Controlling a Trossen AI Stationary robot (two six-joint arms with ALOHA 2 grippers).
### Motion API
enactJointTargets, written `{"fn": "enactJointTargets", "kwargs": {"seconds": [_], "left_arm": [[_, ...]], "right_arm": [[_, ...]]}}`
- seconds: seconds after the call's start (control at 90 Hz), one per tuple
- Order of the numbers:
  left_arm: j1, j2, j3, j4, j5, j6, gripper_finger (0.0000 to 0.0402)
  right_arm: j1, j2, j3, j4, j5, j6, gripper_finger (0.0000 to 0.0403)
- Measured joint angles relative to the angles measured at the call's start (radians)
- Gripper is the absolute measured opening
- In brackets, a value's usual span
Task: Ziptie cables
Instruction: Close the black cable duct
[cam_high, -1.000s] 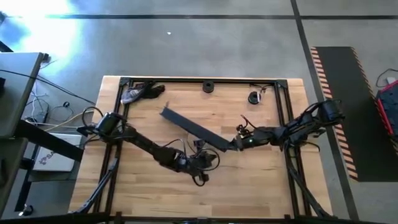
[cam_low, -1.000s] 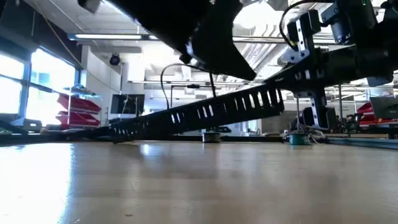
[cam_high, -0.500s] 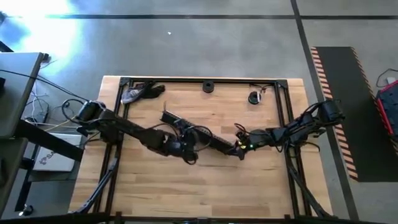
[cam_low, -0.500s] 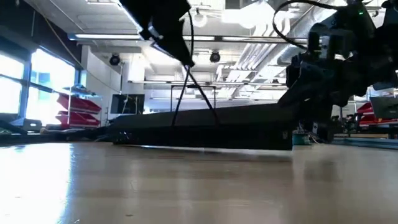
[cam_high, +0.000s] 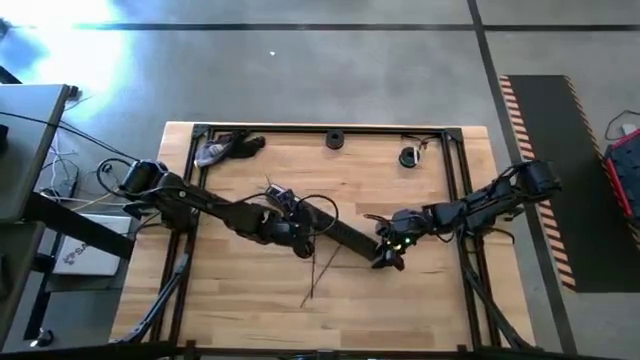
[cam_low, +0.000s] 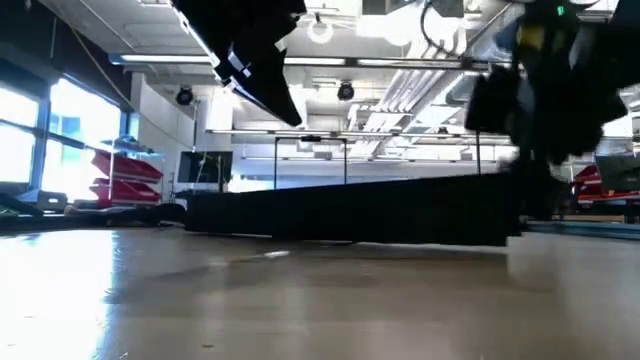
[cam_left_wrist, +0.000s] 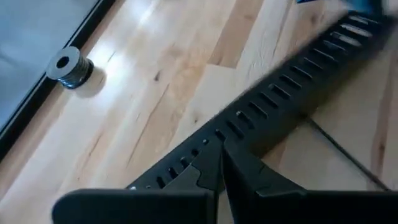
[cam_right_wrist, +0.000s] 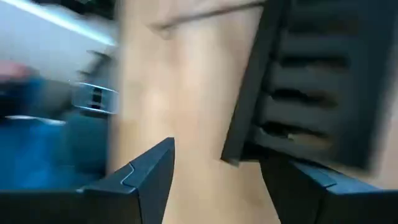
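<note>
Nearest the front edge of the surface (cam_high: 230, 310), at about 6 o'clock from table centre, the cables (cam_high: 318, 272) lie loose on the wood: thin strands converging toward the front edge, untied and not held by either arm. Their upper ends sit just beside the black slotted strip (cam_high: 340, 232); whether they touch or pass under it cannot be told.

At mid-table the strip runs from roughly 10 o'clock down to 4 o'clock. The left gripper (cam_high: 296, 238) sits over the strip's middle; the left wrist view shows its fingers (cam_left_wrist: 245, 171) drawn almost together, tips at the strip's edge, though a firm hold cannot be confirmed. The right gripper (cam_high: 385, 255) is at the strip's 4 o'clock end; its fingers (cam_right_wrist: 146, 177) stand well apart, the strip's end lying between and beyond them, nothing clamped.

Toward the far edge, at 12 o'clock, stands a small dark spool (cam_high: 335, 139), another round item (cam_high: 408, 156) at 1 o'clock, and a grey-black bundle (cam_high: 222, 149) at 11 o'clock.

Judgement: the step in hand is positioning the strip; bundling has not begun. The next move calls for settling the strip flat, then gathering the loose strands together, a fine pinch given how thin they are
</note>
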Motion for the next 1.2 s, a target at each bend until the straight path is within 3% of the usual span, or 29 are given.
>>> {"fn": "enactJointTargets", "kwargs": {"seconds": [0.133,0.289,0.433,0.511,0.611,0.767,1.022,1.2], "left_arm": [[0.0,-0.004,0.0,-0.026,0.008,0.0,0.0],[-0.01,-0.015,0.001,-0.221,0.03,-0.083,0.0],[0.003,-0.03,-0.003,-0.478,0.069,-0.279,0.0],[0.008,-0.031,-0.031,-0.505,0.131,-0.327,0.0],[0.006,-0.031,-0.103,-0.352,0.28,-0.303,0.0],[0.001,-0.006,-0.253,0.096,0.428,-0.271,0.0],[0.01,0.086,-0.311,0.512,0.384,-0.208,0.0],[0.05,0.151,-0.275,0.741,0.342,-0.083,0.0]], "right_arm": [[-0.02,-0.049,0.045,0.0,0.002,0.052,0.0216],[-0.009,-0.136,0.087,-0.103,-0.047,-0.079,0.0216],[0.057,-0.158,0.207,-0.408,0.189,-0.238,0.0208],[0.102,-0.115,0.267,-0.559,0.318,-0.306,0.0201],[0.135,-0.041,0.314,-0.611,0.384,-0.351,0.0193],[0.167,0.076,0.361,-0.605,0.471,-0.365,0.0184],[0.189,0.194,0.4,-0.54,0.557,-0.236,0.017],[0.165,0.267,0.409,-0.531,0.522,-0.183,0.0161]]}}
